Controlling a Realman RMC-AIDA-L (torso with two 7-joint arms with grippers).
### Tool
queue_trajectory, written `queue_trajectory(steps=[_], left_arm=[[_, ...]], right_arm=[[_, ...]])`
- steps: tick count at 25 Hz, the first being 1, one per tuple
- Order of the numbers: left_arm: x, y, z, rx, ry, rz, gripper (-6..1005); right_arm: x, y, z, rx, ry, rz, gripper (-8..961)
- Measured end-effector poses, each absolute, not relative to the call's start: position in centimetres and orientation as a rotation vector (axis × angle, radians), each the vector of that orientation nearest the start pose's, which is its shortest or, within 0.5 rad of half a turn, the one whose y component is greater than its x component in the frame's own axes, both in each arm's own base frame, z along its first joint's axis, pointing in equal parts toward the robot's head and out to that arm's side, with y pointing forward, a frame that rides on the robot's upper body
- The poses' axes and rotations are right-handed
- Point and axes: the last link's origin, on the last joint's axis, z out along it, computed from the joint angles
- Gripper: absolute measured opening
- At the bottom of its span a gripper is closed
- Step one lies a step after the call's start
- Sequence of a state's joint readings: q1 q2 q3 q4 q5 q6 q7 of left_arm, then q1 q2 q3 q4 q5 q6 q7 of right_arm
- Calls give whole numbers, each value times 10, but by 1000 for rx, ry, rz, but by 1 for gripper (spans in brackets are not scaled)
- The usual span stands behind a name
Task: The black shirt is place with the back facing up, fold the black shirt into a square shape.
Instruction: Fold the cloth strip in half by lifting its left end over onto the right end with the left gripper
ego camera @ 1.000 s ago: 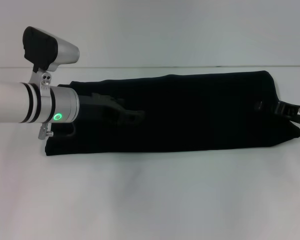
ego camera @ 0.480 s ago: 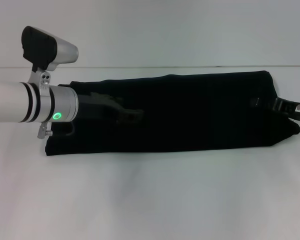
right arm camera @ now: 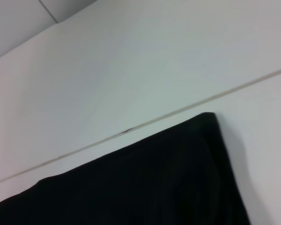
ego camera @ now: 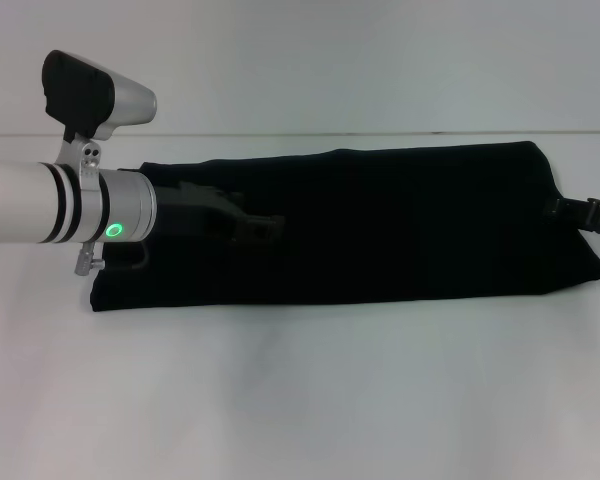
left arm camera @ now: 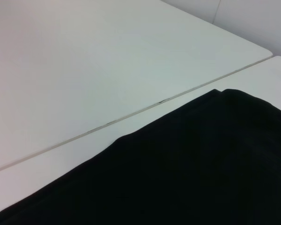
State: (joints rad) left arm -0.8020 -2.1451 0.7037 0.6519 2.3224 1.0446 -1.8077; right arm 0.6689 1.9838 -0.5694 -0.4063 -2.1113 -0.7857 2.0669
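Note:
The black shirt (ego camera: 400,225) lies flat on the white table (ego camera: 300,400) as a long band running left to right, with no lettering showing. My left gripper (ego camera: 260,228) hovers low over the band's left part, dark against the cloth. My right gripper (ego camera: 580,212) sits at the band's right end, its fingertips over the cloth edge and the rest mostly out of frame. The left wrist view shows the black shirt (left arm camera: 201,173) along its far edge. In the right wrist view the black shirt (right arm camera: 145,187) ends in a far corner.
A thin seam (ego camera: 380,133) crosses the table just behind the shirt. White tabletop stretches in front of the band toward me. The left arm's white and silver forearm (ego camera: 40,205) reaches in from the left edge.
My right gripper reached slightly inward onto the shirt's right end, then drew back outward and a little farther away. The left gripper shifted only slightly. The shirt's right corner settled flatter.

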Motion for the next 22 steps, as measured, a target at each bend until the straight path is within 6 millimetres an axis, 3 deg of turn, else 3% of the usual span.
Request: queue_trajectory(steps=[4, 13, 22], left_arm=[[-220, 424, -32, -2484, -867, -276, 768], [-218, 425, -32, -2485, -863, -279, 768], [-217, 424, -34, -2494, -865, -284, 767]], right_arm=[[342, 413, 34, -1772, 1517, 512, 656], [328, 422, 78, -1827, 1539, 602, 656], [326, 420, 83, -1872, 1659, 470, 656]])
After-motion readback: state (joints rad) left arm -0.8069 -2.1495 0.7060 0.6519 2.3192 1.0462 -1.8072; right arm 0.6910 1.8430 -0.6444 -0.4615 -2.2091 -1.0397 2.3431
